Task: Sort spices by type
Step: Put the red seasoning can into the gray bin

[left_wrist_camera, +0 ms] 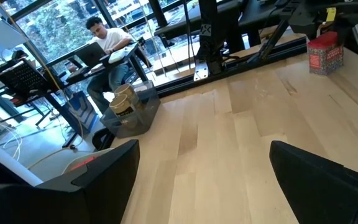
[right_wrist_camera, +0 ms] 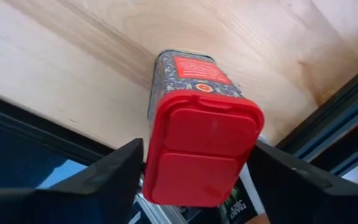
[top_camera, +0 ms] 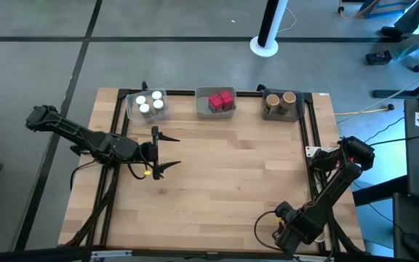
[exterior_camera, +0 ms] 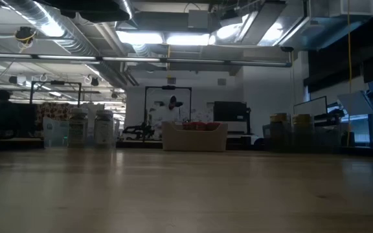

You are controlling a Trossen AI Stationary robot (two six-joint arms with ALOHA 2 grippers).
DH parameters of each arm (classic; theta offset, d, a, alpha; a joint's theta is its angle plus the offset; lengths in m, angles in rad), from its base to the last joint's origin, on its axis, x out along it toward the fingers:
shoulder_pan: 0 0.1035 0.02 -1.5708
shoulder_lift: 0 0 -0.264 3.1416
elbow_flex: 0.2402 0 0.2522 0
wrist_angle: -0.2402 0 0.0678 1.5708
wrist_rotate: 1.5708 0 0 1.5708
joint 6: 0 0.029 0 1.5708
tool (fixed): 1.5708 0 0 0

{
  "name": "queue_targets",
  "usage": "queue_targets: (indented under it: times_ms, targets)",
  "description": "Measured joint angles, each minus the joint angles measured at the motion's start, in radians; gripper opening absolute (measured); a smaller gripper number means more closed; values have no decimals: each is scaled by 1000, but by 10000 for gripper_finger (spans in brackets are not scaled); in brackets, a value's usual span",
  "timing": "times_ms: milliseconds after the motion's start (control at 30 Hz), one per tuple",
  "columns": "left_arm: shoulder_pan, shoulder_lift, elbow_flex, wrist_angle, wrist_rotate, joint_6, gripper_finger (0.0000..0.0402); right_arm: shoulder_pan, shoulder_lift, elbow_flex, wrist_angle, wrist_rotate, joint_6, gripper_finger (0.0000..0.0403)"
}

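While its label print is unreadable, red-capped packet (right_wrist_camera: 201, 143) being clamped in right gripper (right_wrist_camera: 194, 168), left gripper (top_camera: 156, 152) wide.

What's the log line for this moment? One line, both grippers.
left gripper: open, empty, above table left side | right gripper: closing on red packet, front-right table edge

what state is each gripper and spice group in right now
left gripper: open, empty
right gripper: closing on red packet
white-capped jars: upright in left tray
red packets: in middle tray
tan jars: upright in right tray
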Motion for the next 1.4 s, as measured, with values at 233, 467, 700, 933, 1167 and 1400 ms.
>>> queue_targets:
  times_ms: [233, 467, 700, 933, 1167, 1400]
  targets:
    - [0, 0, 0, 0, 0, 0, 347, 0, -2, 0, -5, 42, -61, 220]
    - [0, 0, 0, 0, 0, 5, 347, -53, -3, 8, -4, 98, -150, 220]
    - [0, 0, 0, 0, 0, 6, 347, -175, 0, 61, -30, 253, -349, 222]
    - [0, 0, 0, -5, 0, -2, 347, -328, 0, 105, -29, 379, -602, 222]
    - [0, 0, 0, -2, 0, -3, 347, -468, 0, 133, -29, 466, -790, 222]
    - [0, 0, 0, -2, 0, -3, 347, -573, 0, 174, -28, 551, -903, 222]
